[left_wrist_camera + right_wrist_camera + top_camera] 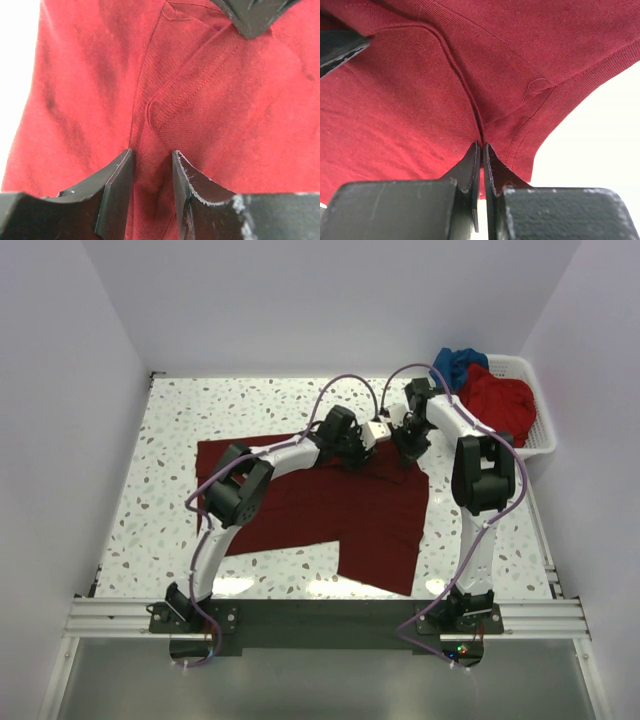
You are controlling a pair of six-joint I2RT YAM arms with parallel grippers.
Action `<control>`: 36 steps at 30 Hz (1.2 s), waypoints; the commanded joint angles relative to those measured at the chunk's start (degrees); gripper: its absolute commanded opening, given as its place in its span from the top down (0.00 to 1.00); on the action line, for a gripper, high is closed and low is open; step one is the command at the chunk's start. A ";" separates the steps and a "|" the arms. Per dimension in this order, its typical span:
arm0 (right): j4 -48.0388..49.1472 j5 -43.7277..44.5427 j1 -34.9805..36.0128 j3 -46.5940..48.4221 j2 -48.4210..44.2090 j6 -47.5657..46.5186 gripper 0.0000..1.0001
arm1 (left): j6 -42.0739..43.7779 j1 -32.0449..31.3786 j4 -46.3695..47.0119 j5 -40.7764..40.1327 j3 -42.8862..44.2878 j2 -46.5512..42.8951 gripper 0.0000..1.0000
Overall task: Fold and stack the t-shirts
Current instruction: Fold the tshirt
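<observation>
The dark maroon t-shirt point(330, 510) lies spread on the table. My left gripper point(375, 448) and right gripper point(405, 452) meet nose to nose at its far right edge. In the left wrist view the left gripper point(152, 152) has its jaws a narrow gap apart, with a bunched ridge of the maroon t-shirt point(210, 100) filling the gap. In the right wrist view the right gripper point(482, 145) is shut tight on a thin fold of the maroon t-shirt point(420, 100) near its hemmed edge. The brighter red t-shirt point(500, 400) and the blue t-shirt point(458, 362) lie crumpled in the basket.
The white slatted basket point(543, 430) stands at the back right against the wall. The speckled table point(200, 410) is walled on three sides. The other gripper's black tip point(250, 15) shows at the top of the left wrist view.
</observation>
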 commanded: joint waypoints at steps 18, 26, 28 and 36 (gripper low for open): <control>-0.28 -2.13 -0.01 1.89 -0.94 0.67 1.00 | -3.94 -2.50 -2.01 -4.06 1.45 -3.86 0.78; -0.36 -1.87 -0.01 1.80 -0.93 0.31 1.00 | -3.33 -2.50 -4.47 -3.79 1.80 -2.45 0.68; -0.36 -1.87 -0.01 1.71 -0.93 0.14 1.00 | -3.07 -2.41 -4.56 -4.49 2.07 -1.83 0.68; -0.98 -1.87 -0.01 1.71 -1.72 0.05 1.00 | -1.92 -1.89 -6.14 -5.99 5.67 -0.51 0.78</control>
